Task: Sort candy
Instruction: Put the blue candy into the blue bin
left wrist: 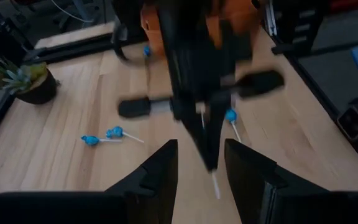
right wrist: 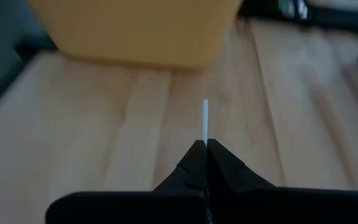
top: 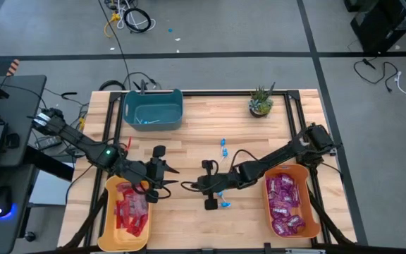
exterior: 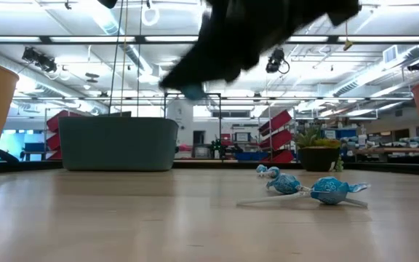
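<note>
Lower left and right of the high view: red packets (top: pixel 130 210) and purple packets (top: pixel 285 204) binned. Mid-frame: right gripper (top: pixel 187 186) clamped on lollipop stick (right wrist: pixel 205 120), left gripper (top: pixel 173 177) apart, empty. Farther up: loose lollipops (top: pixel 225 147) unsorted, teal bin (top: pixel 153 109) waiting.

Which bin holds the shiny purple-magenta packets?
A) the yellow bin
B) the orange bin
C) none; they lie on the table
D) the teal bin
B: in the high view the purple-magenta packets fill the orange bin at the table's right, while the yellow bin holds red packets.
</note>
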